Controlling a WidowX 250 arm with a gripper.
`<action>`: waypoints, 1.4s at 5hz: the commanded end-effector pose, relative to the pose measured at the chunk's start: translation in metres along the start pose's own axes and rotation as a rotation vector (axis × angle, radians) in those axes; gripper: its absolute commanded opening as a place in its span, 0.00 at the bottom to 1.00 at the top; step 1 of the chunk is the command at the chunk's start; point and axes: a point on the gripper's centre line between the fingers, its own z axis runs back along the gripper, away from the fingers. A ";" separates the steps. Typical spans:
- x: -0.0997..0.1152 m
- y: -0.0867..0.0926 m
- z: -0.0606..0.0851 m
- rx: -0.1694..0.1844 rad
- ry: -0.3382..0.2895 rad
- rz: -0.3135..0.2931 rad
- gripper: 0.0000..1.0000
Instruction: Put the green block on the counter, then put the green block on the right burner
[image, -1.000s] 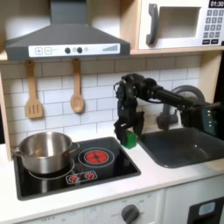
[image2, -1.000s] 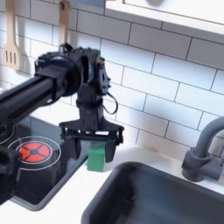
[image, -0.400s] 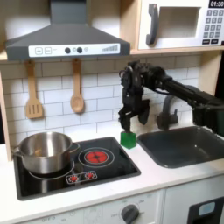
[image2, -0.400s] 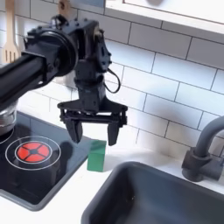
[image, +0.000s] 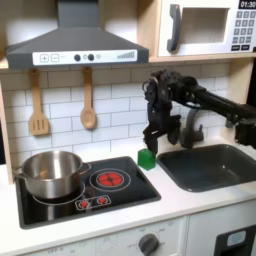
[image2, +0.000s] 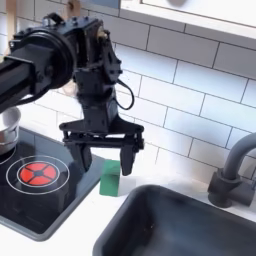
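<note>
- Toy kitchen against white tiled wall (image: 110, 105), with grey range hood (image: 75, 40), microwave (image: 205, 28), and wooden spatula (image: 38, 103) and wooden spoon (image: 88, 100) hanging in the first exterior view.
- Cream counter (image: 175, 205) carrying black hob (image: 60, 205) and dark grey sink (image: 215, 165), curved faucet (image2: 232, 170) behind the basin.
- Steel pot (image: 52, 172) on the burner at the first exterior view's left; right burner (image: 108, 179) bare, red rings visible.
- Green block (image: 147, 158) (image2: 111, 177) upright on the counter strip between hob edge and sink, beside the right burner.
- Gripper (image: 154, 138) (image2: 103, 158) poised just above the block, fingers spread wide, gripping nothing.
</note>
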 end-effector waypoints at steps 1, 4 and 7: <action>-0.016 -0.008 -0.001 0.004 0.013 -0.055 1.00; 0.000 0.006 -0.006 0.095 -0.041 -0.058 1.00; 0.015 0.002 -0.031 0.103 -0.025 -0.053 1.00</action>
